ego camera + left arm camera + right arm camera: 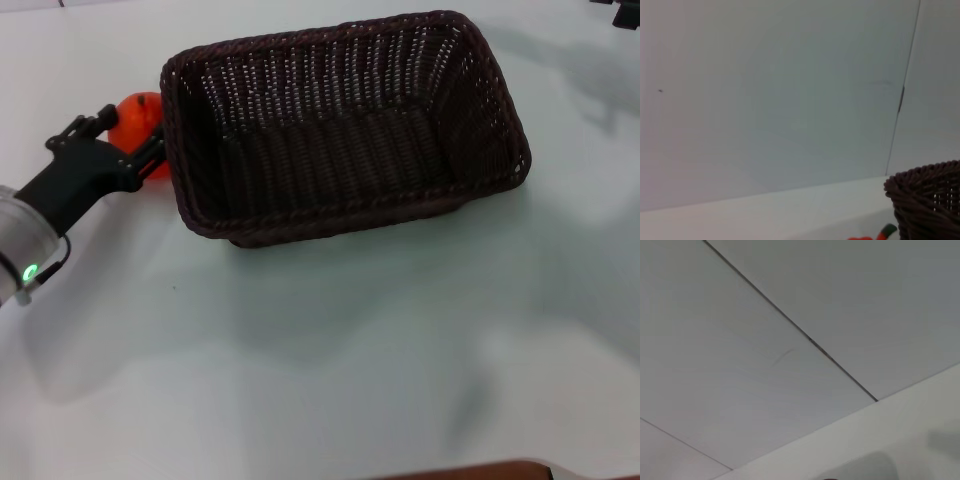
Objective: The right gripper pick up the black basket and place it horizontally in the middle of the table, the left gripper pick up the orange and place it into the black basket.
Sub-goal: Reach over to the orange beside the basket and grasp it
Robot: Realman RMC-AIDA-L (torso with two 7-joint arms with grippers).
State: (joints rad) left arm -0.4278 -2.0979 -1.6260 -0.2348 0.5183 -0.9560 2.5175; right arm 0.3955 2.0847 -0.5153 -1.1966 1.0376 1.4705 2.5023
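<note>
Orange-red and round, the orange [133, 115] sits at the left end of the black basket [340, 125], touching or nearly touching its woven wall, with the left gripper [135, 140] set around it; the black fingers [148, 152] bracket the fruit on both sides, so it looks closed on the orange, though whether the fruit is off the counter [330, 360] I cannot tell. I judge the fruit to be light, firm and a little slick-skinned, with some give under pressure, so a hold across its widest middle seems safest, and a hard squeeze could bruise it. In the left wrist view only a sliver of the orange [867, 237] shows, next to a corner of the basket [930, 200]. The basket lies lengthwise across the middle of the counter, open side up and empty; stiff wicker with a braided rim, it probably weighs little and may slide if nudged, so the lift should clear the rim before moving inward. The counter is glossy white with soft shadows and faint marks, giving little friction. Pale wall panels with thin dark seams fill both wrist views. The right gripper [622, 12] is barely visible at the far right corner, well apart from the basket, and I cannot tell its state.
</note>
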